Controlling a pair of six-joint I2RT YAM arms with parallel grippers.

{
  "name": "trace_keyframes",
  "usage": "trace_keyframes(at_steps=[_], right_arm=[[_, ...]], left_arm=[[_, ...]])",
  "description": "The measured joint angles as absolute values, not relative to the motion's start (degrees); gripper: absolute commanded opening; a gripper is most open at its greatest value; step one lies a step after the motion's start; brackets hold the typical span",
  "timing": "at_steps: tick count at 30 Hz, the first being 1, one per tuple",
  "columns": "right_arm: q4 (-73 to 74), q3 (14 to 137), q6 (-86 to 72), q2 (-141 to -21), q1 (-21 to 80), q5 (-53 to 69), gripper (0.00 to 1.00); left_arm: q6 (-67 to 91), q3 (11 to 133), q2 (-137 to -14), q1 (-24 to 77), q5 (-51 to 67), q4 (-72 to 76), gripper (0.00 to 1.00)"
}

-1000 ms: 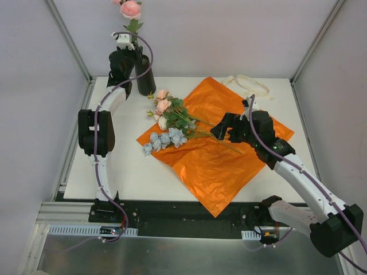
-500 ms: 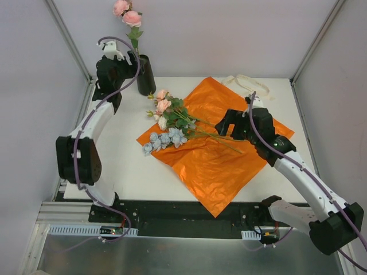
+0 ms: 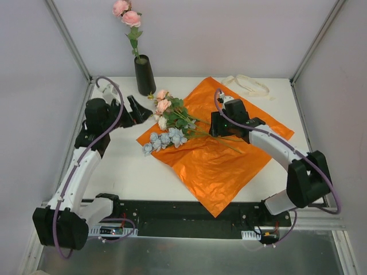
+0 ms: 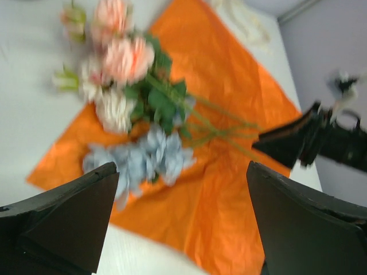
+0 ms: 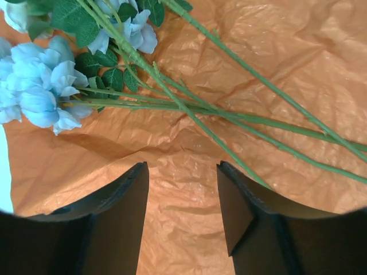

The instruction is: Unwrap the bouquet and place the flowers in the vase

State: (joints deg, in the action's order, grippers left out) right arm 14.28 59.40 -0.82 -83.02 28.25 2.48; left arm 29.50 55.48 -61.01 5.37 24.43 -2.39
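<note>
White tabletop (image 3: 123, 166), grey walls (image 3: 34, 86) around you; left gripper (image 4: 180, 172) and right gripper (image 5: 182, 169) both gaping empty; tall black vase (image 3: 144, 74) showing only overhead.

A robotics lab test cell. A white surface (image 3: 114, 172) is boxed in by plain pale walls (image 3: 229, 34) and aluminium frame posts (image 3: 69, 40). Two white-and-black robot arms, left (image 3: 77, 166) and right (image 3: 275, 149), are bolted to a black rail (image 3: 183, 215) at the near edge, with purple cables (image 3: 109, 123) looped along them and bare sheet metal (image 3: 183, 258) in front. A vase (image 3: 145, 77), flowers (image 3: 169, 117) and orange paper (image 3: 218, 166) sit there as props.
</note>
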Motion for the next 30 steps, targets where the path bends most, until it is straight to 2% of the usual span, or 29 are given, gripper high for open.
trace_keyframes(at_steps=[6, 15, 24, 30], right_arm=[[14.2, 64.1, 4.1, -93.4, 28.3, 4.9, 0.43], [14.9, 67.0, 11.5, -100.0, 28.3, 5.1, 0.38], [16.5, 67.4, 15.2, -101.5, 28.3, 5.4, 0.31], [16.5, 67.4, 16.2, -102.0, 28.3, 5.4, 0.31]], left_arm=[[29.3, 42.3, -51.9, 5.7, 27.4, -9.9, 0.99], [28.9, 42.3, -51.3, 5.7, 28.5, -11.0, 0.98], [28.9, 42.3, -51.3, 5.7, 28.5, -11.0, 0.97], [28.9, 42.3, -51.3, 5.7, 28.5, -11.0, 0.97]])
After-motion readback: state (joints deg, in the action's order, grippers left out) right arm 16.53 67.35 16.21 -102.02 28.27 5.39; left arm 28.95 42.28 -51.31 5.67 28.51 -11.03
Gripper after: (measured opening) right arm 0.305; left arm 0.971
